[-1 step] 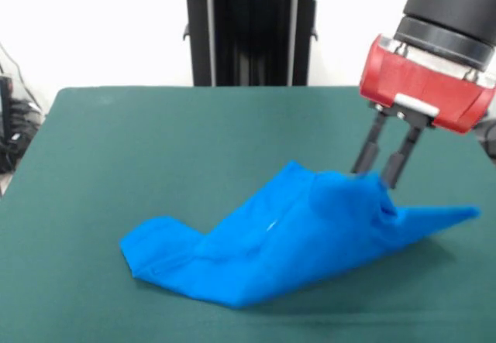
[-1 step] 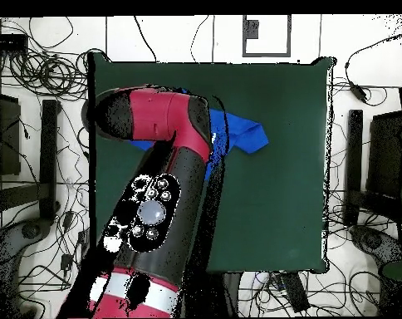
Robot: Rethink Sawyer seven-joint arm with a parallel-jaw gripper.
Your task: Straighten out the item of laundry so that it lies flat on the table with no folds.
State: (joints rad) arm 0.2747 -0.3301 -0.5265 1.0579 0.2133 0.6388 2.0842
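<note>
The dark green bench point(image 1: 155, 149) fills most of the front view. On its near right part lies the bright blue T-shirt point(image 1: 287, 242), crumpled and folded, its left end flat on the cloth and its right part lifted into a peak with one corner sticking out to the right. The red and black arm point(image 2: 167, 179) covers much of the shirt from overhead. The end effector point(image 1: 377, 174) pinches the raised fabric between its two dark fingers point(image 1: 401, 157).

Overhead, the arm point(image 2: 159, 191) covers most of the T-shirt point(image 2: 246, 137) — the hand itself stays hidden there.
</note>
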